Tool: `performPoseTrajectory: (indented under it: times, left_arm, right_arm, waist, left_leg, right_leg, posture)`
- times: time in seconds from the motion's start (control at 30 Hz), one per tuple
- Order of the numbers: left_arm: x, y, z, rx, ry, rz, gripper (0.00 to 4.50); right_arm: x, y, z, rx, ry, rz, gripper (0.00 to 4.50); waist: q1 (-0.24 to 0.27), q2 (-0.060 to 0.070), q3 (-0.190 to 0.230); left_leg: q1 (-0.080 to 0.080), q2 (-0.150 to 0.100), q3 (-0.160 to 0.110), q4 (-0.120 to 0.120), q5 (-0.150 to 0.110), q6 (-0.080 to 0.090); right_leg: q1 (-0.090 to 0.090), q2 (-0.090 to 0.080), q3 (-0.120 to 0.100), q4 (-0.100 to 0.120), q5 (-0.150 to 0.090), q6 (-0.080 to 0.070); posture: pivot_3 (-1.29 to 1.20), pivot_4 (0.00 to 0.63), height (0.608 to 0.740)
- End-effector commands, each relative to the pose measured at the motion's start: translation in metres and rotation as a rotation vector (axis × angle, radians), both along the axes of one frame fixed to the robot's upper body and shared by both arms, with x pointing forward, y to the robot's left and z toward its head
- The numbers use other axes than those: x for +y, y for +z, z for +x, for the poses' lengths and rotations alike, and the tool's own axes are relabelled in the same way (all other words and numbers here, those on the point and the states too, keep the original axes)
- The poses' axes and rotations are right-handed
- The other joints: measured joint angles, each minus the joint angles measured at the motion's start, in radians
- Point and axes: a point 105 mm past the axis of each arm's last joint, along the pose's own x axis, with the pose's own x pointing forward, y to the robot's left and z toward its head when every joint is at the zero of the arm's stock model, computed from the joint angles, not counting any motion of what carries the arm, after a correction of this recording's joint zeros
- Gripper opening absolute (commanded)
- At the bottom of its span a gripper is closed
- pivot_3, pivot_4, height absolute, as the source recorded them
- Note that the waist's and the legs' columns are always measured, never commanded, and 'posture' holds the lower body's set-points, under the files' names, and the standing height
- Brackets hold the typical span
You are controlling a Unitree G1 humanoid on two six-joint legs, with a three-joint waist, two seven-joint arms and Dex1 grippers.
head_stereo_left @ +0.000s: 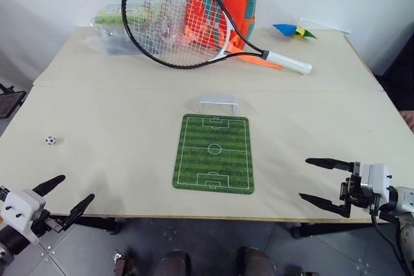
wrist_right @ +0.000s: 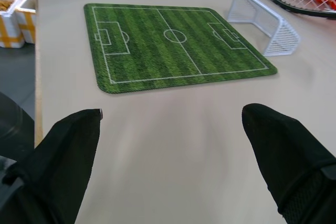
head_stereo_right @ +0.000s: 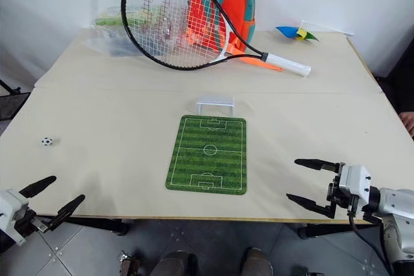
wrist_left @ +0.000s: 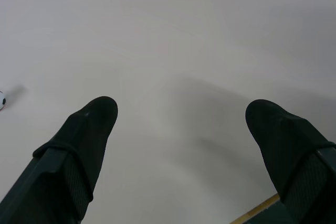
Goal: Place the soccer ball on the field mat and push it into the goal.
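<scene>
- The left gripper (head_stereo_left: 63,198) is seen at the near left edge of the tabletop (head_stereo_left: 116,127), its two black fingers spread wide and nothing held between them.
- One soccer ball (head_stereo_left: 50,140) is counted; it lies on the bare tabletop at the far left, just ahead of the left gripper and well apart from the field mat (head_stereo_left: 213,153).
- The ball is judged light, hard and smooth, so it is likely to roll at the slightest nudge. It would best be pinched across its middle with the fingertips, from above, with the fingers closed gently so that it is not squirted out.
- One tennis racket (head_stereo_left: 187,21) is leant against one orange and teal backpack (head_stereo_left: 226,4) at the back of the tabletop, with some clear plastic wrapping (head_stereo_left: 107,30) to their left.
- One field mat is laid flat in the middle, with nothing on it.
- One goal (head_stereo_left: 218,103), a small white frame, stands just beyond the mat's far end, its mouth facing the mat.
- One blue, yellow and green paper toy (head_stereo_left: 294,31) lies at the back right.
- The right gripper (head_stereo_left: 317,182) is held near the front right edge, its fingers likewise parted and empty.
</scene>
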Motion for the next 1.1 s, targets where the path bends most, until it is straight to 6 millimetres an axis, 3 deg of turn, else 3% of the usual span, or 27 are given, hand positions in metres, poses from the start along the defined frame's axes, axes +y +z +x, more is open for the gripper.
performPoseTrajectory:
  times: [0.03, 0.13, 0.27, 0.47, 0.63, 0.77, 0.87, 1.0, 1.1]
  left_arm:
    - [0.001, 0.01, -0.003, -0.054, 0.048, -0.042, 4.49]
    - [0.014, 0.012, -0.014, -0.111, 0.195, -0.194, 4.49]
    - [0.06, 0.001, -0.05, -0.267, 0.597, -0.403, 4.49]
    - [0.075, -0.011, -0.065, -0.358, 0.836, -0.448, 4.49]
    - [0.081, 0.01, -0.01, -0.404, 0.785, -0.497, 4.49]
    - [0.096, 0.026, 0.043, -0.334, 0.812, -0.468, 4.49]
    - [0.101, 0.033, 0.059, -0.316, 0.82, -0.432, 4.49]
    - [0.104, 0.045, 0.116, -0.261, 0.794, -0.441, 4.49]
    - [0.1, 0.044, 0.13, -0.238, 0.774, -0.418, 4.49]
  right_arm:
    - [0.013, 0.006, -0.001, -0.037, 0.057, 0.014, 4.5]
    - [0.032, 0.021, 0.009, -0.068, 0.06, 0.147, 4.5]
    - [0.064, 0.057, 0.017, -0.176, 0.088, 0.4, 4.5]
    - [0.079, 0.071, 0.025, -0.228, 0.062, 0.454, 4.5]
    - [0.082, 0.067, 0.028, -0.2, 0.088, 0.42, 4.5]
    - [0.082, 0.068, 0.035, -0.199, 0.091, 0.411, 4.5]
    - [0.082, 0.068, 0.036, -0.198, 0.095, 0.407, 4.5]
    - [0.086, 0.064, 0.035, -0.188, 0.099, 0.412, 4.5]
    - [0.088, 0.061, 0.032, -0.184, 0.1, 0.413, 4.5]
  waist:
    - [0.0, 0.0, 0.0]
    - [-0.005, 0.0, 0.0]
    - [-0.006, -0.001, 0.001]
    - [0.029, -0.003, 0.0]
    - [0.048, -0.003, 0.0]
    - [0.038, -0.003, 0.0]
    - [0.022, -0.003, -0.001]
    - [0.018, -0.004, -0.001]
    - [0.011, -0.005, -0.001]
  left_leg:
    - [0.0, 0.0, 0.0, 0.0, 0.0, 0.0]
    - [0.0, 0.0, 0.001, 0.0, -0.001, 0.0]
    - [0.003, 0.005, 0.005, 0.0, -0.003, -0.002]
    - [-0.001, 0.008, 0.006, 0.012, -0.01, 0.0]
    - [-0.001, 0.011, 0.007, 0.015, -0.011, -0.001]
    - [0.0, 0.015, 0.01, 0.013, -0.011, -0.004]
    - [0.0, 0.015, 0.012, 0.013, -0.012, -0.003]
    - [0.001, 0.016, 0.016, 0.012, -0.012, -0.005]
    - [0.0, 0.016, 0.019, 0.012, -0.012, -0.004]
  right_leg:
    - [0.0, 0.0, 0.0, 0.0, 0.0, 0.0]
    - [-0.001, 0.0, 0.002, 0.0, 0.0, 0.0]
    - [-0.002, 0.005, 0.007, 0.0, 0.0, 0.0]
    - [-0.002, 0.007, 0.008, 0.001, 0.0, 0.0]
    - [-0.003, 0.013, 0.009, 0.002, 0.002, -0.003]
    - [-0.005, 0.017, 0.012, 0.004, 0.002, -0.005]
    - [-0.006, 0.017, 0.014, 0.004, 0.002, -0.005]
    - [-0.009, 0.018, 0.015, 0.005, 0.002, -0.005]
    - [-0.011, 0.018, 0.016, 0.005, 0.002, -0.005]
  posture:
    - [0.0, 0.15, 0.74]
    - [0.0, 0.15, 0.74]
    - [0.0, 0.15, 0.74]
    - [0.0, 0.15, 0.74]
    - [0.0, 0.15, 0.74]
    - [0.0, 0.15, 0.74]
    - [0.0, 0.15, 0.74]
    - [0.0, 0.15, 0.74]
    - [0.0, 0.15, 0.74]
